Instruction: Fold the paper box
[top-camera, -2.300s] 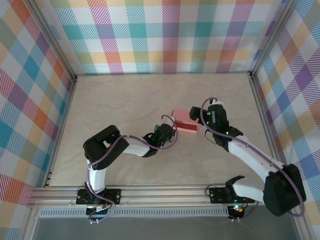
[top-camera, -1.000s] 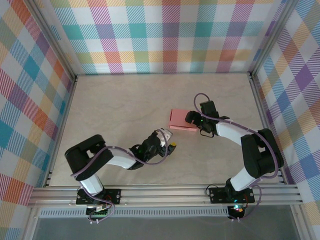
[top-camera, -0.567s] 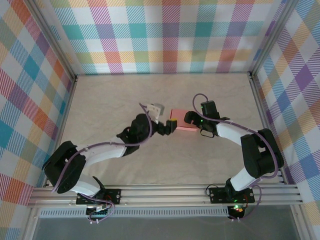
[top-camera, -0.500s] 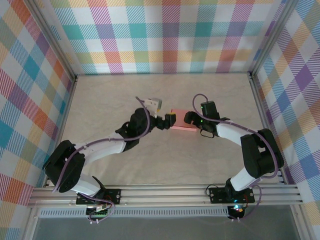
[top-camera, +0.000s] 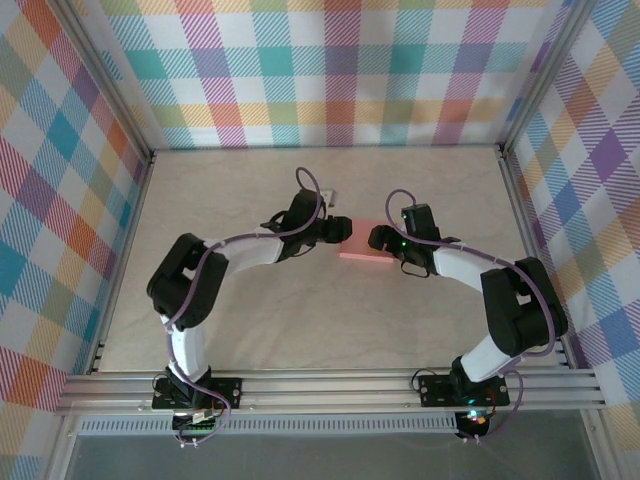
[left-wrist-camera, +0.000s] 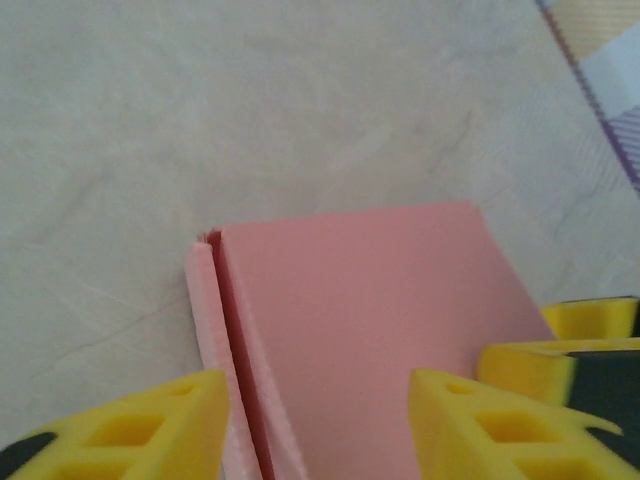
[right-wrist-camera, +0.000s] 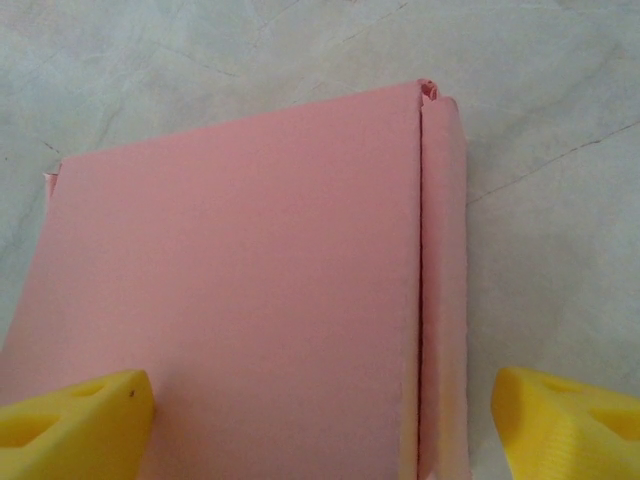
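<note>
The paper box (top-camera: 362, 251) is a flat salmon-pink rectangle lying on the table between my two grippers. My left gripper (top-camera: 340, 230) reaches its left end. In the left wrist view the box (left-wrist-camera: 370, 320) lies under the partly open left gripper (left-wrist-camera: 315, 430), whose left finger (left-wrist-camera: 130, 430) sits at the slightly raised side flap (left-wrist-camera: 205, 300). My right gripper (top-camera: 378, 238) is at the box's right end. In the right wrist view the right gripper (right-wrist-camera: 320, 425) stands open astride the box (right-wrist-camera: 230, 290), its right finger (right-wrist-camera: 565, 430) a little off the folded edge.
The beige table (top-camera: 250, 330) is walled in by checked panels (top-camera: 330, 70) at the back and on both sides. An aluminium rail (top-camera: 330, 390) runs along the near edge by the arm bases. The right gripper's yellow fingers (left-wrist-camera: 570, 355) sit at the far end in the left wrist view.
My left arm has risen a little at the box's left end, and its jaws have narrowed. The right gripper has come down and the box has stayed in place.
</note>
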